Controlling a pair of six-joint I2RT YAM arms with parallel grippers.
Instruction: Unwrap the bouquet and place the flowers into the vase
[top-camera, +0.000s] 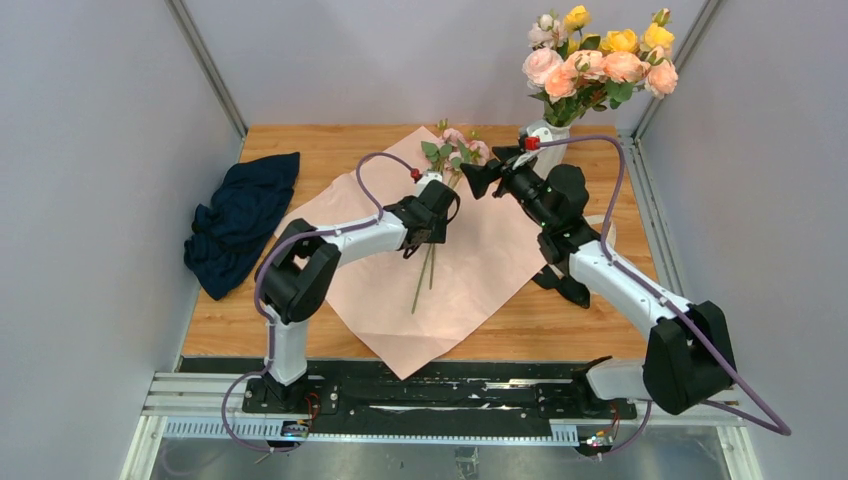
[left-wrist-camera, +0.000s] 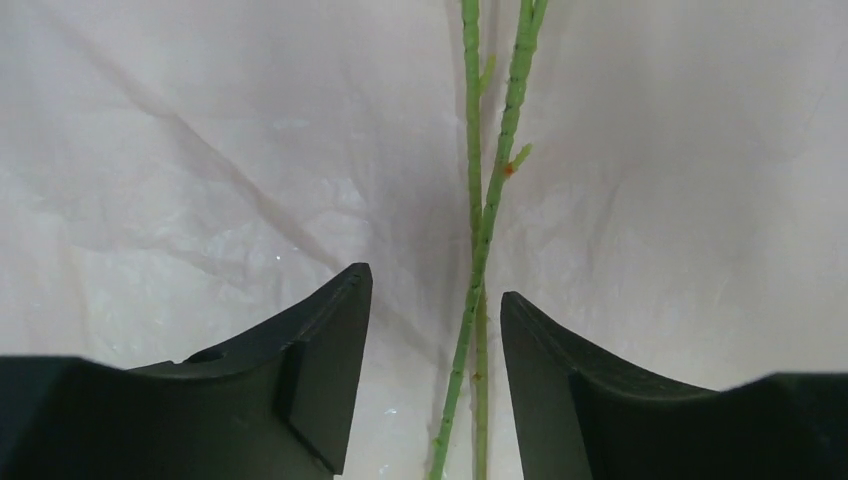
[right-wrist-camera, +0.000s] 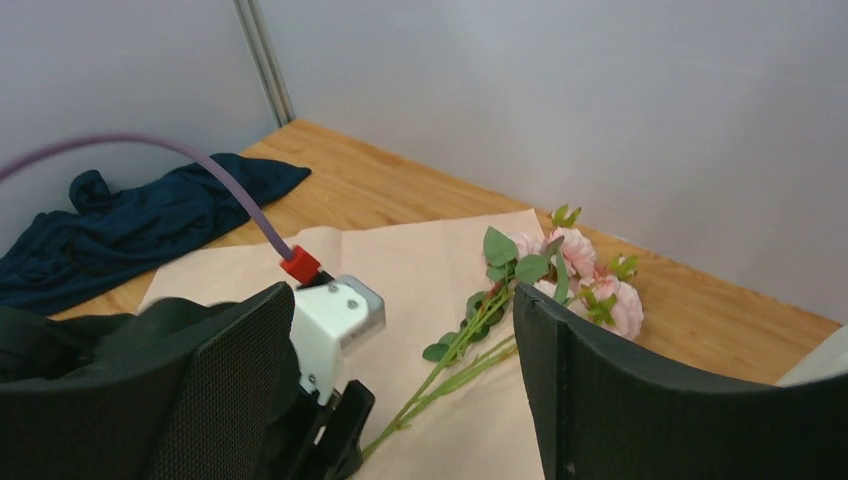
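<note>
The bouquet lies unwrapped: its pink paper (top-camera: 490, 260) is spread flat on the table, and the flowers (top-camera: 455, 148) rest on it, pink blooms to the back and thin green stems (top-camera: 425, 280) running toward the near edge. My left gripper (top-camera: 432, 222) hangs low over the stems. In the left wrist view it (left-wrist-camera: 435, 285) is open, with two stems (left-wrist-camera: 487, 200) between the fingers, nearer the right one. My right gripper (top-camera: 482, 178) is open in the air beside the white vase (top-camera: 548, 140) and faces the flowers (right-wrist-camera: 590, 275); nothing sits between its fingers (right-wrist-camera: 402, 292).
The vase holds yellow and peach roses (top-camera: 600, 60). A dark blue cloth (top-camera: 240, 220) lies crumpled at the table's left edge and also shows as cloth (right-wrist-camera: 130, 220) in the right wrist view. A black piece (top-camera: 562, 284) lies under the right arm. Grey walls close in three sides.
</note>
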